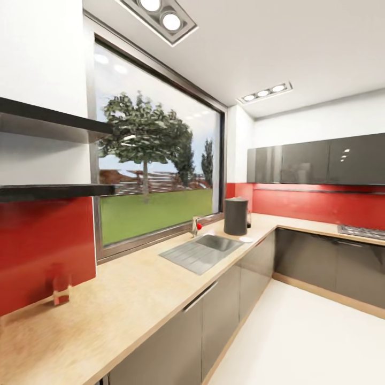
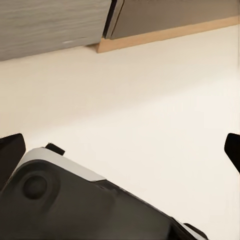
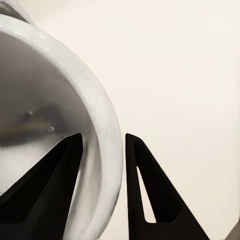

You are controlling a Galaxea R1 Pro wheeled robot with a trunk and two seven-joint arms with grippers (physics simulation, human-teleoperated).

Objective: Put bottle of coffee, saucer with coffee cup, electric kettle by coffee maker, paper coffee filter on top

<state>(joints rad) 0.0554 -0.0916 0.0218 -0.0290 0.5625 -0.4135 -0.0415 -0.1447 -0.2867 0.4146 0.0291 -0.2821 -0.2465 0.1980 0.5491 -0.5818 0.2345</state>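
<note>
My right gripper [image 3: 102,137] is shut on the thick rim of the metal electric kettle [image 3: 55,100], one black finger inside the rim and one outside, above the pale floor. Spread wide over that same floor, my left gripper [image 2: 122,142] is open and holds nothing. On the far end of the wooden countertop [image 1: 133,289] stands a dark grey cylindrical appliance [image 1: 235,215]; I cannot tell whether it is the coffee maker. A small white flat thing, likely the saucer [image 1: 246,239], lies beside it.
A steel sink [image 1: 206,250] with a faucet [image 1: 196,225] sits under the big window. Two dark shelves [image 1: 53,190] hang at the left. A small clear object [image 1: 61,291] stands by the red backsplash. The stove [image 1: 363,231] is at the far right. Part of my base [image 2: 75,205] shows below my left gripper.
</note>
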